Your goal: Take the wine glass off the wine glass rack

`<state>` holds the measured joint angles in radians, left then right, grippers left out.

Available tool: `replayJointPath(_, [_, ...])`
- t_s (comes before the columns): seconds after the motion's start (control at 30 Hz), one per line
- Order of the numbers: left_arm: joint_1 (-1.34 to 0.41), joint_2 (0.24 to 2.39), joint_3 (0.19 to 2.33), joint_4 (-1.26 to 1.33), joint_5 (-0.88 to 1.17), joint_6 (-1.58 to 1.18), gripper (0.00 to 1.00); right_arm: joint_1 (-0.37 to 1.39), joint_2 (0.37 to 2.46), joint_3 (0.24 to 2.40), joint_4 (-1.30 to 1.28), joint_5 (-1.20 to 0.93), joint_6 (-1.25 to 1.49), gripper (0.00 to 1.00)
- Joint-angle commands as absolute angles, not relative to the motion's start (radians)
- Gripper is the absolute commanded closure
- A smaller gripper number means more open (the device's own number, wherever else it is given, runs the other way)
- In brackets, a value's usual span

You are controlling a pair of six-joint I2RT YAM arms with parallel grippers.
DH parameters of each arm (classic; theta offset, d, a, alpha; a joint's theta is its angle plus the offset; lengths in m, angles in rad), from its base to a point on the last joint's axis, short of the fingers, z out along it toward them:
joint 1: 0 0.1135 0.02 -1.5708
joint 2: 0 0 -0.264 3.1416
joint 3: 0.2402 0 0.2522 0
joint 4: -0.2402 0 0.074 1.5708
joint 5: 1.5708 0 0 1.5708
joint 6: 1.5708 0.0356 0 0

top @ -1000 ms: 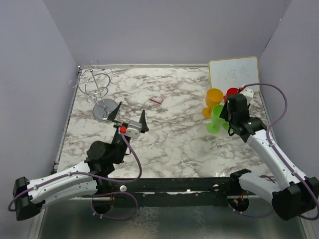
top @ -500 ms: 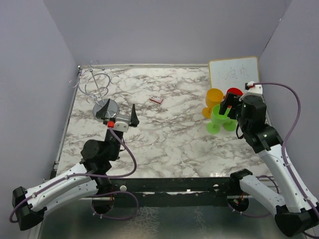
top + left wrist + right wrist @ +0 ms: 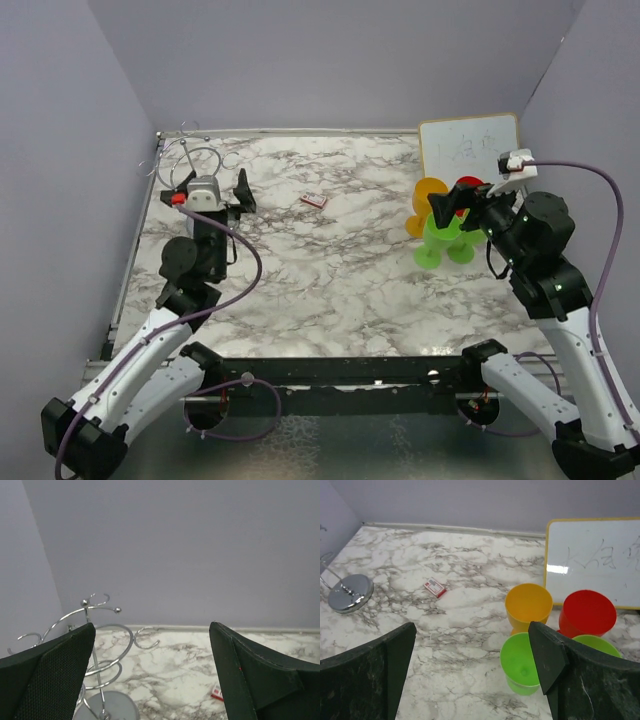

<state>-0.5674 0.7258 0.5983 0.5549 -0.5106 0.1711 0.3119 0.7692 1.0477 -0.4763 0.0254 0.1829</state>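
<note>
Marble table (image 3: 350, 270): right gripper (image 3: 471, 630), now wide, has released the green wine glass (image 3: 520, 665); left gripper (image 3: 151, 625), wide, nears the bare wine glass rack (image 3: 117, 705).

Plain lilac-grey walls all round: back wall (image 3: 330, 60), left wall (image 3: 60, 150) and right wall (image 3: 590, 90), meeting in clean corners. Below them sits a white marble-patterned table top (image 3: 340, 290) with grey veining, evenly lit. A pale rim (image 3: 300, 131) runs along its far edge, a black rail (image 3: 340, 372) along the near one.
</note>
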Motion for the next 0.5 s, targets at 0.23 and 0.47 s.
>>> replayJointPath(0.23, [-0.485,0.861,1.045,0.394,-0.492,-0.076,0.01,0.305,0.768,1.315,-0.593,0.093,0.170,0.02])
replayJointPath(0.47, [-0.485,0.706,1.047,0.374,-0.494,-0.083,0.01,0.305,0.779,1.418,-0.637,0.116,0.194,0.01])
